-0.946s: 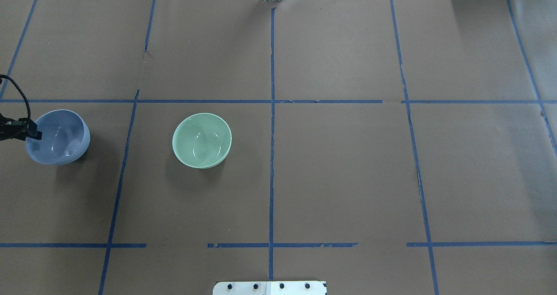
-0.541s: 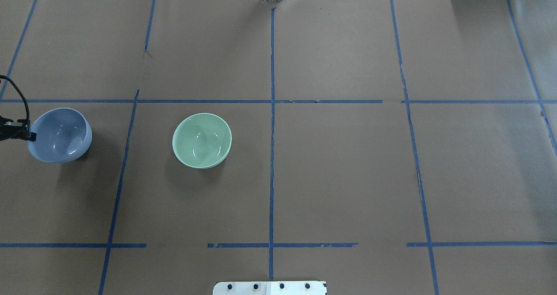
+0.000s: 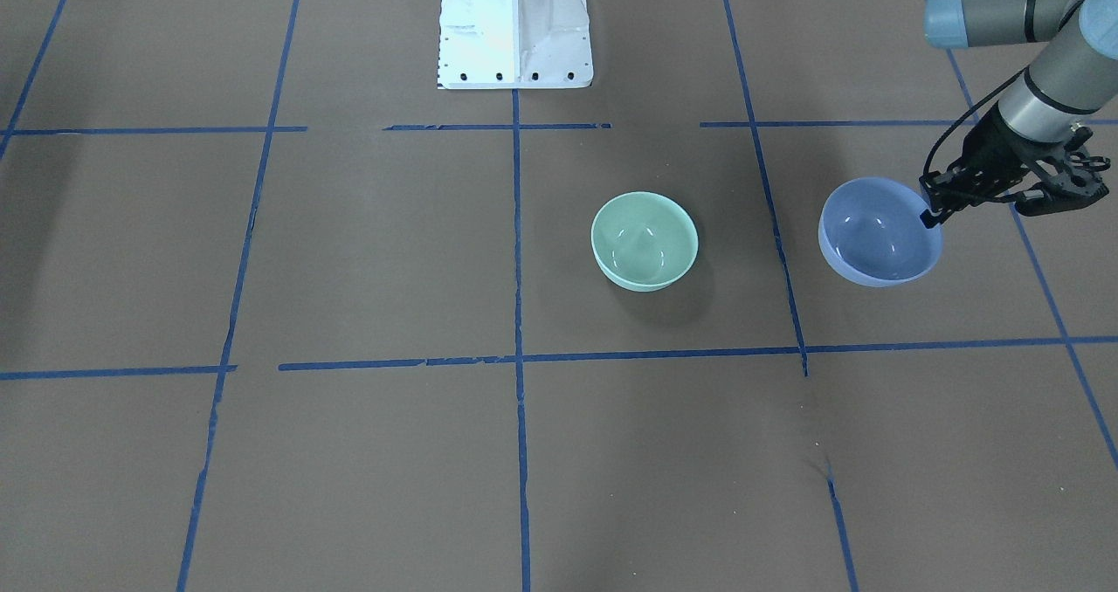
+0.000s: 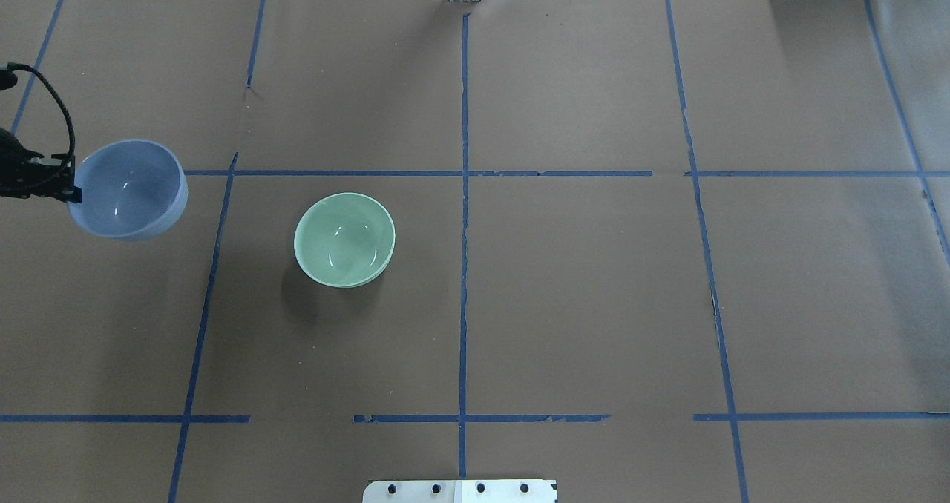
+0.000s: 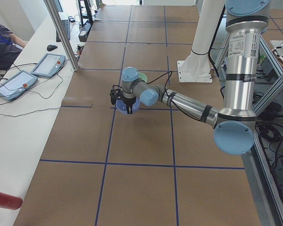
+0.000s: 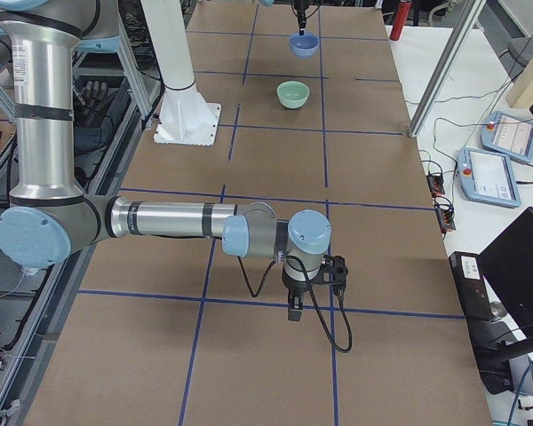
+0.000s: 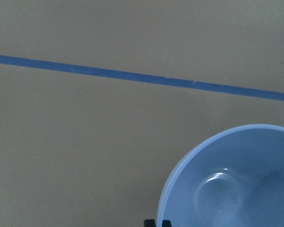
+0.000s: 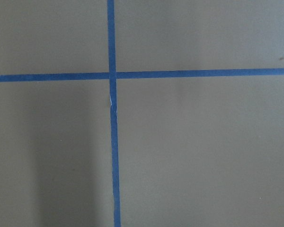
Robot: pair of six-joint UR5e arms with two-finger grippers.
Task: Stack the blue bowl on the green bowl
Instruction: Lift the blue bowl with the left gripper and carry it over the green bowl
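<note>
The blue bowl hangs above the table at the left, upright, gripped by its rim. My left gripper is shut on that rim at the bowl's outer side; it also shows in the front view with the blue bowl. The left wrist view shows the bowl's inside over bare paper. The green bowl stands upright and empty on the table to the right of the blue bowl, apart from it. My right gripper hangs low over the table far to the right; I cannot tell whether it is open.
Brown paper with blue tape lines covers the table. The robot's white base stands at the near middle edge. A metal post and tablets are on the operators' bench beyond the table.
The blue bowl has risen off the table in my left gripper and shifted a little toward the green bowl. The green bowl has not moved.
</note>
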